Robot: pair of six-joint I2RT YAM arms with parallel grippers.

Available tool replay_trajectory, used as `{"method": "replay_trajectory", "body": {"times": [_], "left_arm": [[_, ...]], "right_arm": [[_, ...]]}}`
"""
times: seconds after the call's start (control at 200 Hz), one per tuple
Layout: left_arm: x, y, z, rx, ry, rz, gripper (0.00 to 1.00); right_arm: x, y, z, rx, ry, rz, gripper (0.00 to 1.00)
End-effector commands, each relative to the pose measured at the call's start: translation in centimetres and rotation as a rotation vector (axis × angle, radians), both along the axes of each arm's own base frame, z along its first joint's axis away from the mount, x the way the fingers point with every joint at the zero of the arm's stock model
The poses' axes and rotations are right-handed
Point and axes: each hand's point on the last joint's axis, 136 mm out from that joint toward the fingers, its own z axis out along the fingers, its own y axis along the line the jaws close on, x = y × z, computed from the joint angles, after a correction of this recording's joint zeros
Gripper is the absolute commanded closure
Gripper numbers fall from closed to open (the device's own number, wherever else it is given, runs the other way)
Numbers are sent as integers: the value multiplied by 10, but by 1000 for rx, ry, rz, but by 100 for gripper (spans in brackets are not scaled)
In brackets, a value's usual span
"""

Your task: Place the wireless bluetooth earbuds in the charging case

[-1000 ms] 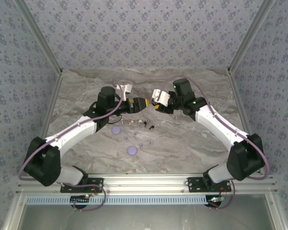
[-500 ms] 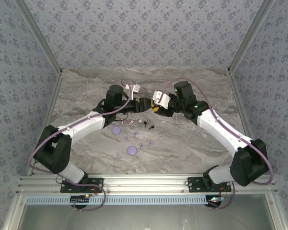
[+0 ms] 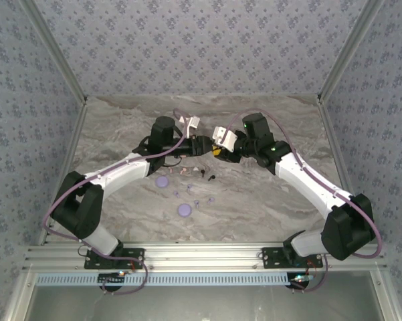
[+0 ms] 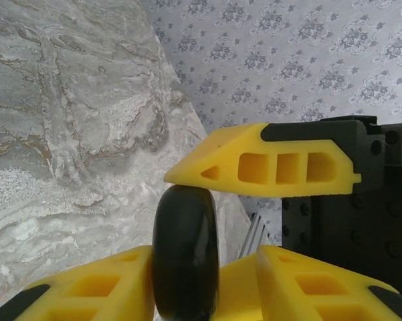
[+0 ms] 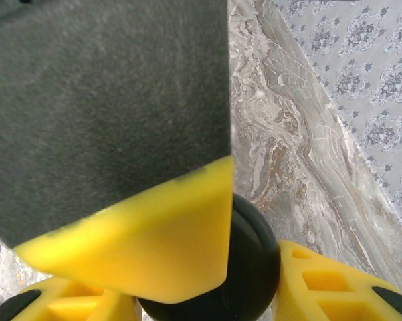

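Left tool point(image 3: 207, 146) sits centre-left in the top view, closing on the black charging case point(image 4: 185, 254). In the left wrist view the case is edge-on, with a yellow finger point(image 4: 87, 287) close against its left side and a gap before the right finger. Right tool point(image 3: 219, 150) meets it tip to tip from the right and is clamped on the same case. The right wrist view has the case wedged between that tool's two fingers. Earbuds point(image 3: 209, 177) lie loose on the counter point(image 3: 267, 194) just below the tools in frame: scattered pink, black and lilac bits. Two lilac discs point(image 3: 184, 210) lie near them, lower left.
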Motion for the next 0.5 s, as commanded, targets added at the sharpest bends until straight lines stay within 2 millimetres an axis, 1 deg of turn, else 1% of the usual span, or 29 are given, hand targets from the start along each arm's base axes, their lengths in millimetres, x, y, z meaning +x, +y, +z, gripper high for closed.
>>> {"method": "replay_trajectory", "body": {"times": [0.0,0.36,0.495], "left_arm": [[-5,-9,14,-35,-38,-58,60],[-10,-9,14,-25,-39,-90,65],[-12,-9,14,-23,-36,-100,69]], "right_arm": [[1,0,10,9,-28,-7,56],[6,-6,5,-43,-51,-25,55],[7,-7,5,-47,-51,-29,54]]}}
